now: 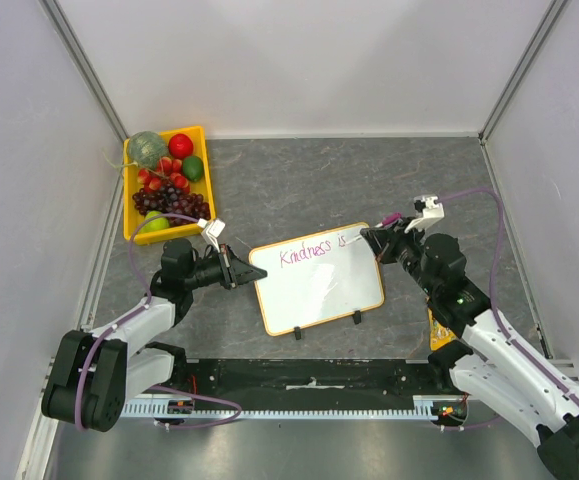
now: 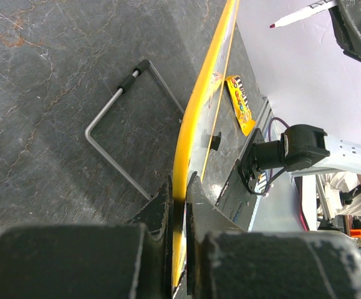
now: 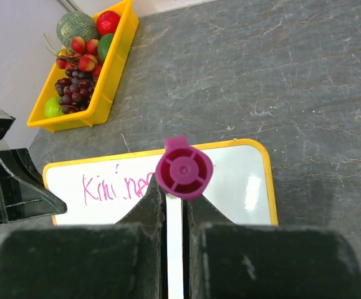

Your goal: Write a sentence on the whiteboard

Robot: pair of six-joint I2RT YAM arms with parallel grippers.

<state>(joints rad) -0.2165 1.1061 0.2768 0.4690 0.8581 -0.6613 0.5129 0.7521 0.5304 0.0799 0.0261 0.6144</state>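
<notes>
**Board might skid on you mid-word**

You're pinching the whiteboard (image 1: 319, 285) by its left edge with the left pincer (image 1: 252, 272). Its jaws are squeezed right down on the orange frame, and that's looking like only one of the things bracing the board. It's sitting mid-counter, just ahead of the arm bases, with the clips toward you. If the pen is pushing harder than that thin edge grip is resisting, the board is going to be pivoting or sliding, and your line is going wonky. A wire stand (image 2: 115, 131) is showing by the board's underside in the left wrist view, so the board may be rocking too. I can't tell how flat it's lying.

The right pincer (image 1: 376, 238) is clamped tight on the marker (image 3: 184, 168), up by the top right corner. I can't tell if the tip is touching. The sentence (image 1: 314, 252) is reading "Kindness is" so far and is crowding the frame. So I'd say the next word is needing a second row, or you're writing off the edge. Dragging anything across that pink ink is risking a smear.

White walls are boxing you in on three sides. The grey marbled counter (image 1: 369, 170) is looking smooth, so probably little friction. A yellow fruit tray (image 1: 128, 205) is sitting well apart at far left.
</notes>
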